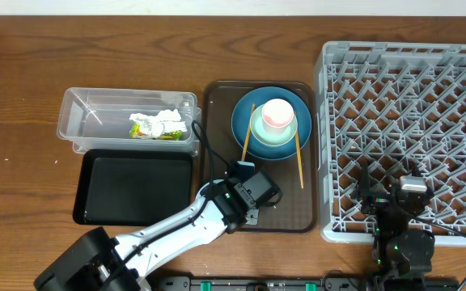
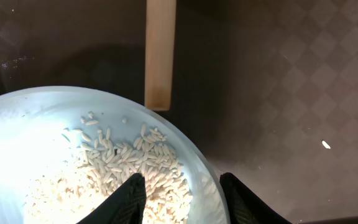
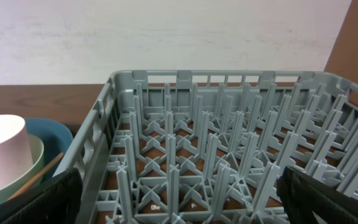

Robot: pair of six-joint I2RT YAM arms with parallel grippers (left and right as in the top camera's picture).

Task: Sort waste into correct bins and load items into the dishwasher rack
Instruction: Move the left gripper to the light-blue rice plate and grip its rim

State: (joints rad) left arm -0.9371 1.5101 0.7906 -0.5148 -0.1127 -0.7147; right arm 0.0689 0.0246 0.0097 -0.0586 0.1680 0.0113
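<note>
In the left wrist view my left gripper [image 2: 182, 182] straddles the rim of the small light-blue bowl [image 2: 30, 137], one finger inside among the rice grains [image 2: 129, 162] and one outside, open around the wall. Seen from overhead, the left gripper [image 1: 253, 194] hides that bowl on the brown tray [image 1: 217, 97]. Behind it, the white-pink cup [image 1: 277, 113] sits in the pale-green bowl [image 1: 285, 139] on the dark-blue plate [image 1: 245, 121], with chopsticks [image 1: 248, 133] either side. My right gripper [image 3: 185, 202] hangs open over the front of the grey dishwasher rack [image 1: 411, 105].
The clear tub [image 1: 75, 113] at the left holds the white napkin [image 1: 166, 117] and the yellow-green wrapper [image 1: 148, 129]. The black tray [image 1: 136, 186] lies in front of it. One chopstick end [image 2: 160, 56] lies just beyond the bowl's rim.
</note>
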